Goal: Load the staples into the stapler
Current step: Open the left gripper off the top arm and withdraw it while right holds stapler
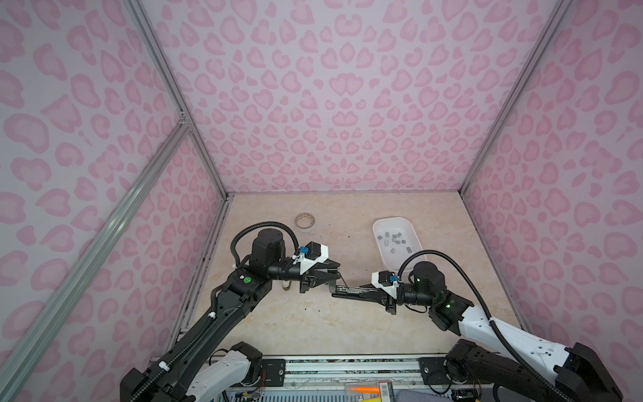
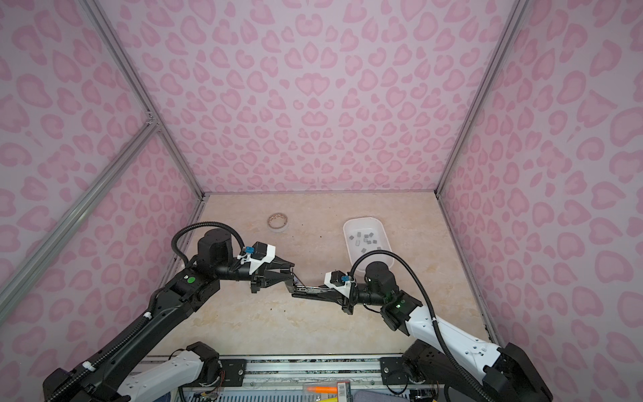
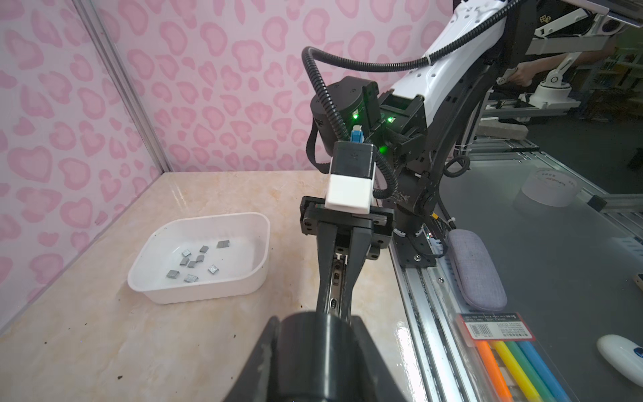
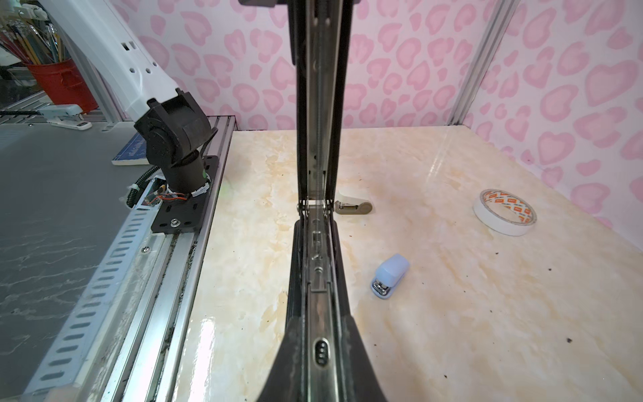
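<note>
A black stapler (image 1: 342, 288) (image 2: 301, 288) hangs folded open above the middle of the table, held between both arms. My left gripper (image 1: 332, 276) (image 3: 315, 348) is shut on its rounded black top part. My right gripper (image 1: 348, 293) (image 4: 315, 264) is shut on the metal staple channel (image 4: 316, 243), which runs up to the hinge (image 4: 313, 204). The staples (image 1: 395, 240) (image 2: 365, 238) (image 3: 195, 261) lie as several small grey strips in a white tray (image 1: 379, 226) (image 3: 146, 275) at the back right, behind the right arm.
A small pale-blue stapler (image 4: 389, 276) and a beige staple remover (image 4: 353, 208) lie on the table near the held stapler. A tape roll (image 1: 305, 221) (image 4: 504, 212) sits at the back left. Pink walls close three sides. An aluminium rail (image 1: 348, 365) runs along the front edge.
</note>
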Robot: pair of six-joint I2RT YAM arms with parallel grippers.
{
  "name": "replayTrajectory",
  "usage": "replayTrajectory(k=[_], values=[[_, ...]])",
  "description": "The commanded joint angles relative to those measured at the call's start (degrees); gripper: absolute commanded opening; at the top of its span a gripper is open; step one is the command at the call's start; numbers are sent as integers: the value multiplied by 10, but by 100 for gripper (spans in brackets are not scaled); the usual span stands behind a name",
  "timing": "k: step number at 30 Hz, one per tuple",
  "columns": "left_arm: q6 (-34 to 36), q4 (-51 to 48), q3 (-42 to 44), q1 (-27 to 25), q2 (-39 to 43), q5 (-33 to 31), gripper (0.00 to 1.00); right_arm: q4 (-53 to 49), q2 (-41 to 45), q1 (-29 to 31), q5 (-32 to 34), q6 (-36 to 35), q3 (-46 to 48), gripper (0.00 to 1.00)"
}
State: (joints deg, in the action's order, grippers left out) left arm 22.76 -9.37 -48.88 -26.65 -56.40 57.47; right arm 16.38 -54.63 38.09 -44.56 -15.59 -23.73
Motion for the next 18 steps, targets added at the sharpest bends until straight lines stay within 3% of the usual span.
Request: replayTrajectory(k=[1,8,13,18], values=[[10,28,-7,20,21,-64,4,23,31,-6,0,10,15,0],[7,39,5,59,57,-39,4,76,86,-61,-47,65,40,0],[-7,44,5,92,56,-37,4,56,91,-71,-53,66,24,0],[-30,54,11,124,55,-82,4,59,107,-78,-40,77,26,0]])
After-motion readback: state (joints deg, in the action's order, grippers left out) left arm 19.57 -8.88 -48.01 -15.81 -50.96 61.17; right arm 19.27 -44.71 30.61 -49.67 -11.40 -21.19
